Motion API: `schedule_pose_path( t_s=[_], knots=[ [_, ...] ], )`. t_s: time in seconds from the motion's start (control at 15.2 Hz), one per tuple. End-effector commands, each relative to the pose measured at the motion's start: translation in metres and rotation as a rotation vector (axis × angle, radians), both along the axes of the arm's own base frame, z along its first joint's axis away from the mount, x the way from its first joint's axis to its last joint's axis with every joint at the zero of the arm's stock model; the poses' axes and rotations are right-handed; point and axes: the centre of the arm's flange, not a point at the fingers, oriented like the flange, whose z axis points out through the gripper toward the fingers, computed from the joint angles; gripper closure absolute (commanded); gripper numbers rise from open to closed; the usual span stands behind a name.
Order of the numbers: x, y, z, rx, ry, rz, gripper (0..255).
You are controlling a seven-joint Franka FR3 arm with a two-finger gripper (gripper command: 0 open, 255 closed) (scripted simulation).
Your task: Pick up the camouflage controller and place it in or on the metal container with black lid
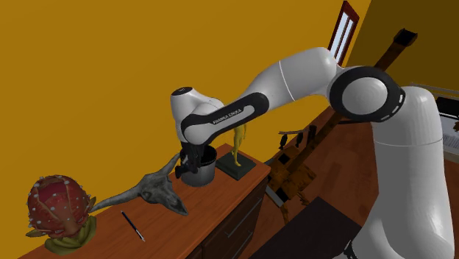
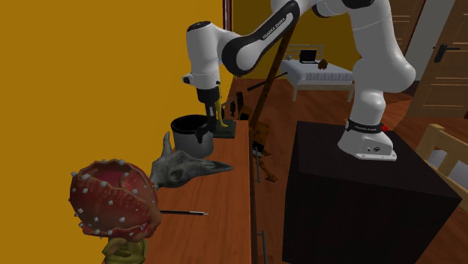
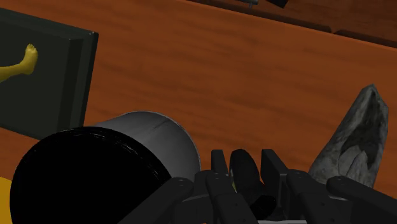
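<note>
Closest in, the gripper (image 3: 246, 159) has its jaws pinching a dark rounded lump, which I take for the controller (image 3: 245, 173). It hangs above the wooden top (image 3: 254, 76), just beside the pot (image 3: 167, 135) on the skull (image 3: 357, 137) side, not over the black lid (image 3: 83, 181). As a hard shell it should be light and stiff, not fragile, but smooth and curved, so it may twist in a two-point pinch. The narrow middle between its handles looks the safest hold. Of its look little shows: nearly black between the fingers, one olive-yellow fleck low down, no camouflage pattern that I can make out.
</note>
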Motion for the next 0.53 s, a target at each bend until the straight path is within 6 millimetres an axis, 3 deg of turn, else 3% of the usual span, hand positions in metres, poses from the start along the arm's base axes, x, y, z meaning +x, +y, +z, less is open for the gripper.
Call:
schedule_pose_path(
  t_s=[0.0, 0.46],
  knots=[
    [0.000, -0.001, 0.011, 0.000, 0.000, 0.000, 255],
    [0.000, -0.001, 0.048, 0.000, 0.000, 0.000, 255]
  ],
)
